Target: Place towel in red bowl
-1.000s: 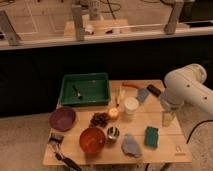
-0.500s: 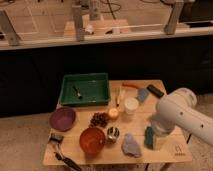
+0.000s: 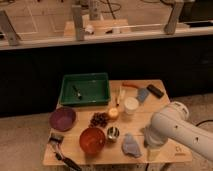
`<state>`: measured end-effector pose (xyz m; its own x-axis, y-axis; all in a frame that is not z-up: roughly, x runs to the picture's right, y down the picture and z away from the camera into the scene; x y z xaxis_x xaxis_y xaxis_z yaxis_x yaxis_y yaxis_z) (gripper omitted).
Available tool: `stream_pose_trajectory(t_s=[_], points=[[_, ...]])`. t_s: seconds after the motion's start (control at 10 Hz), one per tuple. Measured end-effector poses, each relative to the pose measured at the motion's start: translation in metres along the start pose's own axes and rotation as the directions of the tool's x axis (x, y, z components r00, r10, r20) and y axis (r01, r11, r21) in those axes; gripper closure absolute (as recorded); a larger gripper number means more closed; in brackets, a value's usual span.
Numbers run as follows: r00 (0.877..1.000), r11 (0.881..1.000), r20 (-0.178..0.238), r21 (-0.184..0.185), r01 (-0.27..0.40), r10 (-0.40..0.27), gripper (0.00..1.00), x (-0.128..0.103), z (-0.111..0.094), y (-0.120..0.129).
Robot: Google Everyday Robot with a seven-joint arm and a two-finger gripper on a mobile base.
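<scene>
In the camera view, we see the grey towel [image 3: 131, 146] lying near the red bowl [image 3: 92, 140], to its right and outside it. The gripper [image 3: 151, 145] hangs farther right of the bowl, just beyond the towel; we cannot tell its state.

Your 1 white arm [image 3: 172, 131] reaches in low from the lower right, with the gripper hidden beneath its left-pointing wrist end.

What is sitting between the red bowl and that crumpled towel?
A small metal cup, set slightly back, between red bowl and towel; otherwise bare table, in the camera view. The claw hangs just right of the towel.
</scene>
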<state>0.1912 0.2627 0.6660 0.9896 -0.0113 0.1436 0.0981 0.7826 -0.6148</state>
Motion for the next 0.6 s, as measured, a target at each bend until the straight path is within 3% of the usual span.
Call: stream_pose_trajectory(t_s=[0.3, 0.6], points=[[0.999, 0.999, 0.004, -0.003, 0.041, -0.041, 0.2, -0.012, 0.014, -0.011], [0.998, 0.998, 0.035, -0.014, 0.057, -0.057, 0.2, -0.015, 0.027, -0.027]])
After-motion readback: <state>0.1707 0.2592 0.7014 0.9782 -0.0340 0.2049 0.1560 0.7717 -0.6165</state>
